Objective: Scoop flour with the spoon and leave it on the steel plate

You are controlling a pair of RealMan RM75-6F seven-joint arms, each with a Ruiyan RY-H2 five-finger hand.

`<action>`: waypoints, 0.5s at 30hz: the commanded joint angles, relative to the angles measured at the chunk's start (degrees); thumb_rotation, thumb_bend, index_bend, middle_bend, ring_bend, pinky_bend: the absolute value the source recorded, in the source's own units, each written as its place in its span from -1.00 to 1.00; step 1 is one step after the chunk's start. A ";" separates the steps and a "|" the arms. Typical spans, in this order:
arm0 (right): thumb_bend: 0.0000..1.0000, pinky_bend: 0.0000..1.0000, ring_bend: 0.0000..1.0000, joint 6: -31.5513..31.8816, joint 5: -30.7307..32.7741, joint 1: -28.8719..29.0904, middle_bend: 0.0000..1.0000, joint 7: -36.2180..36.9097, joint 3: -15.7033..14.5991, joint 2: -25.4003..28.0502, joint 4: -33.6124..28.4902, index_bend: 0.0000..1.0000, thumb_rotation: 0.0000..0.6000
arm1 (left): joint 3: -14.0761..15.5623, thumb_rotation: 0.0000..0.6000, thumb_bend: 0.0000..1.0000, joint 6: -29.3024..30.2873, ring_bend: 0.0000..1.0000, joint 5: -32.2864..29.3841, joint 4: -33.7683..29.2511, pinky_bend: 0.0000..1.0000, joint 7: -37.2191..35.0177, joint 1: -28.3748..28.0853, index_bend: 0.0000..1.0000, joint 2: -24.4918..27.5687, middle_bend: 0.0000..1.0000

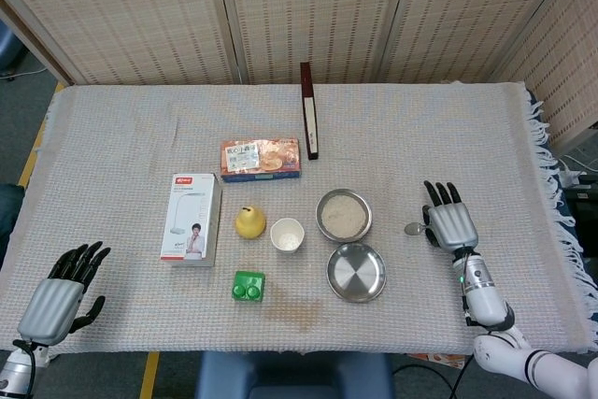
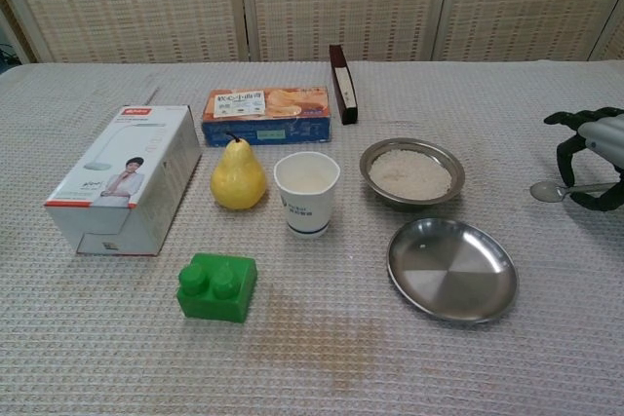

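While the steel plate (image 2: 451, 268) sits bare and the flour bowl (image 2: 411, 171) just behind it looks untouched, you're at the pick-up step: your right robot hand (image 2: 593, 157) has the spoon (image 2: 552, 190) handle pinched between thumb and index finger, spoon bowl poking out toward the flour. It looks lifted just off the counter (image 2: 322, 358) (hard to be sure from here). Left robot hand (image 1: 62, 293) rests fingers apart, holding nothing, at the near left corner. Next: carry the spoon left to the flour, tip its bowl down, keep the handle from twisting in the grip.
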 commanded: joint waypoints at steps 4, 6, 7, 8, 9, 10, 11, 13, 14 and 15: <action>-0.17 -1.00 -1.00 1.96 1.22 2.18 -0.98 -8.45 2.17 3.28 -7.49 0.37 1.00 | 0.17 1.00 -0.19 0.30 -1.00 0.43 -0.31 -0.78 -0.39 0.06 -1.00 0.26 -1.00; -0.17 -1.00 -1.00 2.08 2.14 3.52 -0.97 -12.38 3.12 3.91 -10.48 0.37 1.00 | 0.23 1.00 -0.19 0.35 -1.00 0.57 -0.42 -0.78 -0.63 0.06 -1.00 0.38 -1.00; -0.16 -1.00 -1.00 2.10 2.63 4.19 -0.97 -14.25 3.52 4.01 -11.62 0.37 1.00 | 0.29 1.00 -0.19 0.40 -1.00 0.73 -0.52 -0.78 -0.71 0.05 -1.00 0.45 -1.00; -0.16 -1.00 -1.00 2.01 3.44 5.16 -0.96 -16.85 4.06 3.98 -13.00 0.38 1.00 | 0.37 1.00 -0.19 0.48 -1.00 0.94 -0.60 -0.78 -0.83 0.05 -1.00 0.53 -1.00; -0.16 -1.00 -1.00 1.87 4.20 5.93 -0.96 -18.85 4.46 3.83 -13.93 0.38 1.00 | 0.42 1.00 -0.19 0.54 -1.00 1.11 -0.63 -0.78 -0.94 0.04 -1.00 0.58 -1.00; -0.16 -1.00 -1.00 1.70 5.04 6.75 -0.96 -20.90 4.82 3.59 -14.76 0.38 1.00 | 0.48 1.00 -0.19 0.60 -1.00 1.28 -0.65 -0.78 -1.03 0.04 -1.00 0.63 -1.00; -0.16 -1.00 -1.00 1.52 6.16 7.87 -0.95 -23.71 5.24 3.18 -15.69 0.39 1.00 | 0.54 1.00 -0.19 0.66 -1.00 1.44 -0.67 -0.78 -1.13 0.03 -1.00 0.69 -1.00; -0.16 -1.00 -1.00 1.41 7.78 9.64 -0.95 -28.24 5.63 2.33 -16.60 0.39 1.00 | 0.62 1.00 -0.19 0.77 -1.00 1.63 -0.75 -0.78 -1.32 0.05 -1.00 0.81 -1.00; -0.16 -1.00 -1.00 1.44 8.54 10.53 -0.95 -30.55 5.73 1.81 -16.85 0.39 1.00 | 0.65 1.00 -0.19 0.82 -1.00 1.70 -0.77 -0.78 -1.47 0.06 -1.00 0.90 -1.00; -0.16 -1.00 -1.00 1.54 9.50 11.71 -0.95 -33.52 5.78 0.97 -16.92 0.39 1.00 | 0.68 1.00 -0.19 0.88 -1.00 1.76 -0.79 -0.78 -1.68 0.07 -1.00 1.00 -1.00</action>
